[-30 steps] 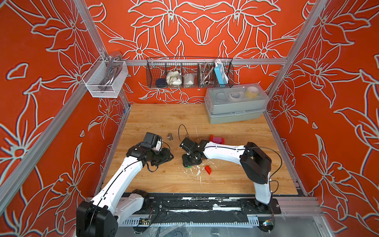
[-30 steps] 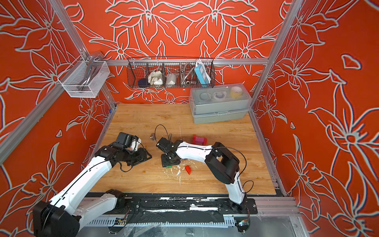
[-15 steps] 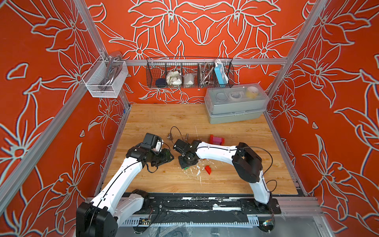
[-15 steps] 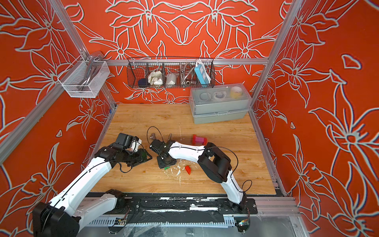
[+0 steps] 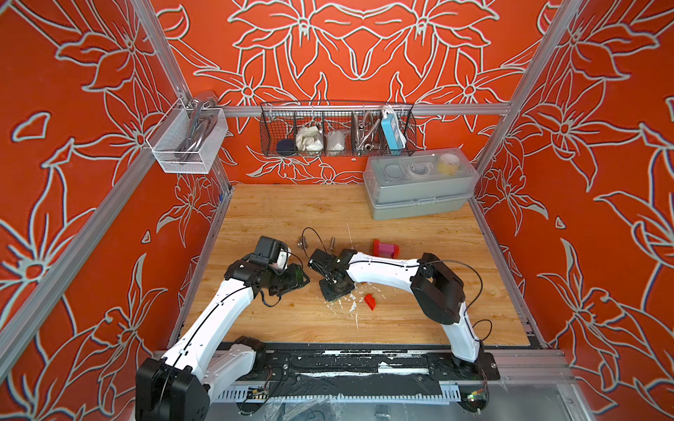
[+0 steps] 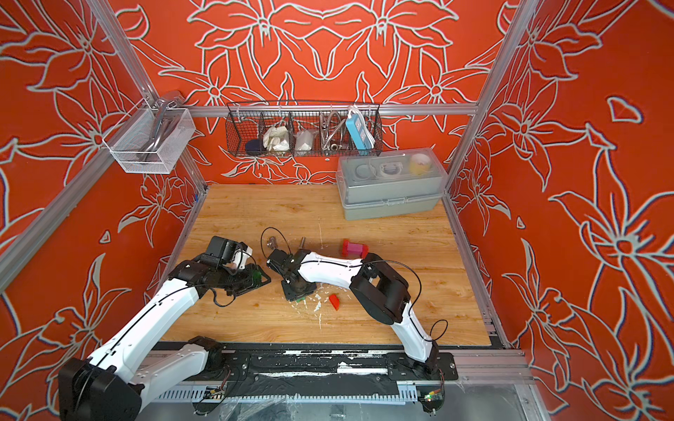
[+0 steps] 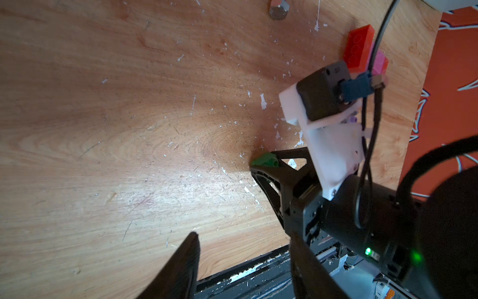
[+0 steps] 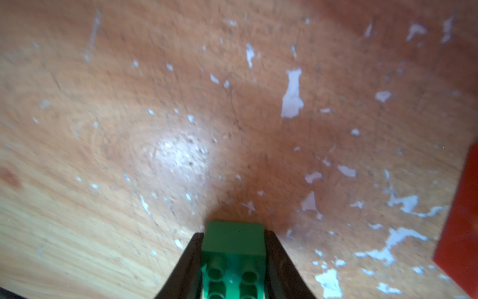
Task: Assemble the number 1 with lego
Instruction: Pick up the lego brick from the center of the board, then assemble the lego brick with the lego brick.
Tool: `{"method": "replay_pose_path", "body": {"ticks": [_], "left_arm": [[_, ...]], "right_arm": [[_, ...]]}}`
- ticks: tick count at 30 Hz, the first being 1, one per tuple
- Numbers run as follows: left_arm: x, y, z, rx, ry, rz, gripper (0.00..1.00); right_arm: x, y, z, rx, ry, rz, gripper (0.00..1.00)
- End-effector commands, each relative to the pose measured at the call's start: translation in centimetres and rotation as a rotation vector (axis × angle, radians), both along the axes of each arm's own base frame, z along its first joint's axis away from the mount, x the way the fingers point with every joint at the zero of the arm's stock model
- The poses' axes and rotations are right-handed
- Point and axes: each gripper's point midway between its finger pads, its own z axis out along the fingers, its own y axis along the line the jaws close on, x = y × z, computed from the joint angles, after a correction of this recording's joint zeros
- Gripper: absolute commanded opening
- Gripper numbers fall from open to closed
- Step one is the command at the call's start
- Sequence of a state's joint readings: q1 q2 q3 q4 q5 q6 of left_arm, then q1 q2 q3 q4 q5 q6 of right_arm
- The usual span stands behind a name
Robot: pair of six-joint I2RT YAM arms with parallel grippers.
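Edging leftward over the last second, the right hand now points down and clamps the green brick by its flat sides, low against the tabletop, probably so its studded face stays free for joining. Left hand waits nearby, jaws apart and empty. One red brick lies just beside.

Both top views are brightly, evenly lit and sharp; colour fringing is seen on the wall pattern near the edges. A pale glare patch is seen on the wooden table in the left wrist view. The right wrist view is soft throughout: the green brick is blurred, with a dark shadow cast ahead of it.
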State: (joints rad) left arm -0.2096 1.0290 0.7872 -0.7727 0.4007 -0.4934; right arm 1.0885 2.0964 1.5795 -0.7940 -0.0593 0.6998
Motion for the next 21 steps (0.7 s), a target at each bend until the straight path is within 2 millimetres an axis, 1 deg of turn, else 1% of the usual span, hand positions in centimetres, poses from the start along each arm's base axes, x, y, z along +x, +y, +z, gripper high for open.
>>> {"method": "replay_pose_path", "body": {"ticks": [1, 4, 7, 10, 16, 21], "left_arm": [[0.1, -0.6, -0.3, -0.028, 0.009, -0.024, 0.54], [0.2, -1.4, -0.8, -0.043, 0.029, -0.053, 0.53], [0.3, -2.2, -1.2, -0.032, 0.031, -0.076, 0.53], [0.7, -3.0, -1.2, -0.037, 0.022, -0.09, 0.52], [1.8, -4.7, -1.3, -0.045, 0.027, -0.127, 0.52], [2.9, -6.3, -1.3, -0.074, 0.027, -0.171, 0.52]], "right_arm": [[0.6, -1.3, 4.7, 0.003, -0.061, 0.062, 0.29], [1.0, -3.0, 6.8, 0.005, -0.077, 0.102, 0.28], [1.4, -4.6, 8.3, 0.017, -0.071, 0.142, 0.27], [2.2, -6.1, 9.1, 0.032, -0.065, 0.166, 0.26], [4.6, -9.0, 10.4, 0.032, -0.094, 0.188, 0.26], [6.0, -10.6, 10.4, 0.032, -0.087, 0.185, 0.26]]}}
